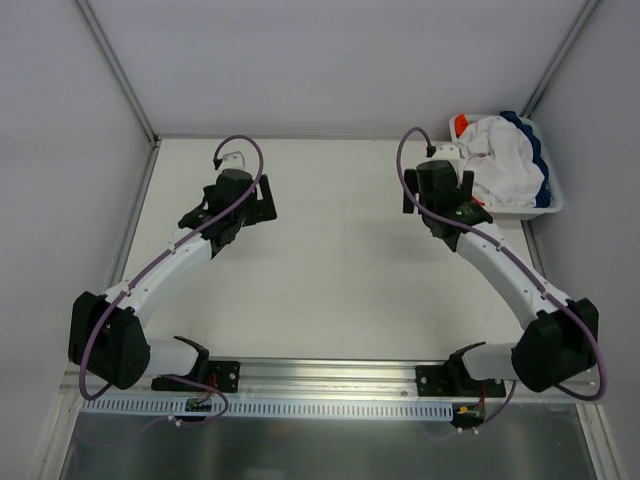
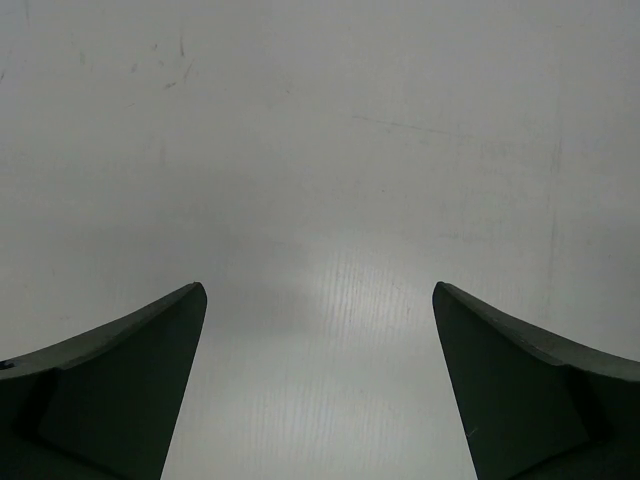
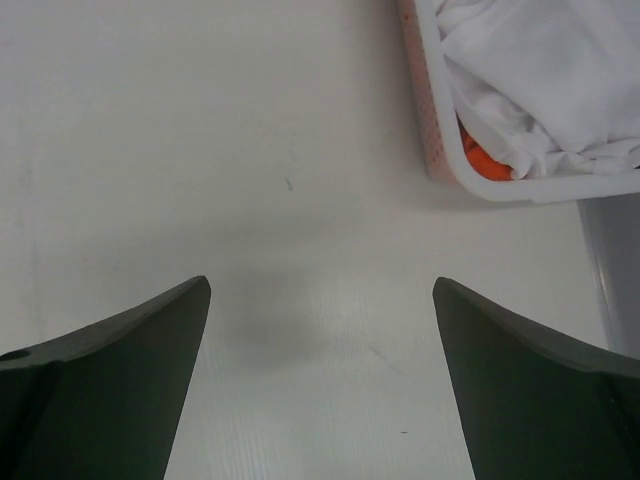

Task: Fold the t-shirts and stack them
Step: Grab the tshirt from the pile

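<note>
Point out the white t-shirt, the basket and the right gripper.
white t-shirt (image 1: 505,165), top external view, on its crumpled top folds.
basket (image 3: 520,189), right wrist view, on its near white rim.
right gripper (image 3: 320,285), right wrist view, midway between its open fingertips.

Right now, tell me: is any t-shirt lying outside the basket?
No, the white, orange and blue t-shirts are all bunched inside the basket.
</note>
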